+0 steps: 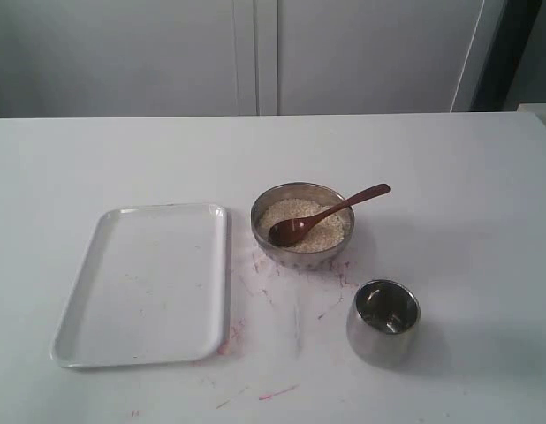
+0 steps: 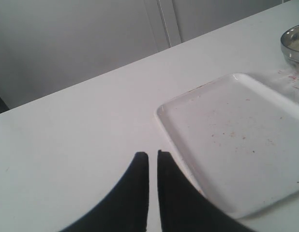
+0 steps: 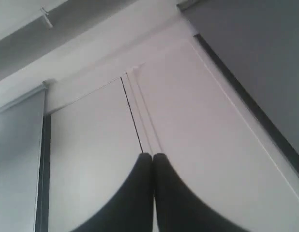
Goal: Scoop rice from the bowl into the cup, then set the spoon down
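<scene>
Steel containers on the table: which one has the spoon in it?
The wide, shallow bowl beside the tray: the wooden spoon rests in its rice. The small shiny cup holds none.

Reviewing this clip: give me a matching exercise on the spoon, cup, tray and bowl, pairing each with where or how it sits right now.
Things:
1. spoon
2. cup
3. tray
4. bowl

Places or states:
A. white and flat, left of the bowl
B. holds the rice
C. head lies in the rice, handle sticks out over the rim
D. stands upright by itself, below and right of the bowl in the exterior view

Pairs: 1-C, 2-D, 3-A, 4-B
</scene>
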You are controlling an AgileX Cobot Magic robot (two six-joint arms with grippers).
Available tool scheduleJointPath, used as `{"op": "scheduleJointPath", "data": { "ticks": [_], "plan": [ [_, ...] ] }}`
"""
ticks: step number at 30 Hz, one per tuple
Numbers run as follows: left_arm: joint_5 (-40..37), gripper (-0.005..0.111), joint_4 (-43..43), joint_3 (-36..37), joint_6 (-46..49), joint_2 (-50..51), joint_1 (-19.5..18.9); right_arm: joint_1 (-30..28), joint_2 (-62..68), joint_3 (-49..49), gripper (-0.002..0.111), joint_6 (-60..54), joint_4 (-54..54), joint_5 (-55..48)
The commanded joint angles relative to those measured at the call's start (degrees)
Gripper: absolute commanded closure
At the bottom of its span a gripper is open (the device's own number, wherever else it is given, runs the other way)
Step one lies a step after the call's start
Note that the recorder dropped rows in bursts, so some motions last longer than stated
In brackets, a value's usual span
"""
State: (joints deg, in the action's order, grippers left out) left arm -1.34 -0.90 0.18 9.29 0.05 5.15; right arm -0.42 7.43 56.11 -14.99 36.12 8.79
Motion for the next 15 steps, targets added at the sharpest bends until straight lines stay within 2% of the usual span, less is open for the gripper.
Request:
{"op": "scheduleJointPath", "data": {
  "ticks": [1,6,15],
  "plan": [
    [0.1,0.092,0.39,-0.18,-0.08,-0.05,0.16,3.79,6.26,6.84,0.108,-7.88,-0.12,-5.08],
    [0.1,0.092,0.39,-0.18,-0.08,-0.05,0.16,9.15,15.04,17.72,0.108,-17.7,-0.12,-16.13],
    [0.1,0.092,0.39,-0.18,-0.08,-0.05,0.16,14.45,37.32,37.66,0.108,-22.79,-1.13,-30.37]
  ]
}}
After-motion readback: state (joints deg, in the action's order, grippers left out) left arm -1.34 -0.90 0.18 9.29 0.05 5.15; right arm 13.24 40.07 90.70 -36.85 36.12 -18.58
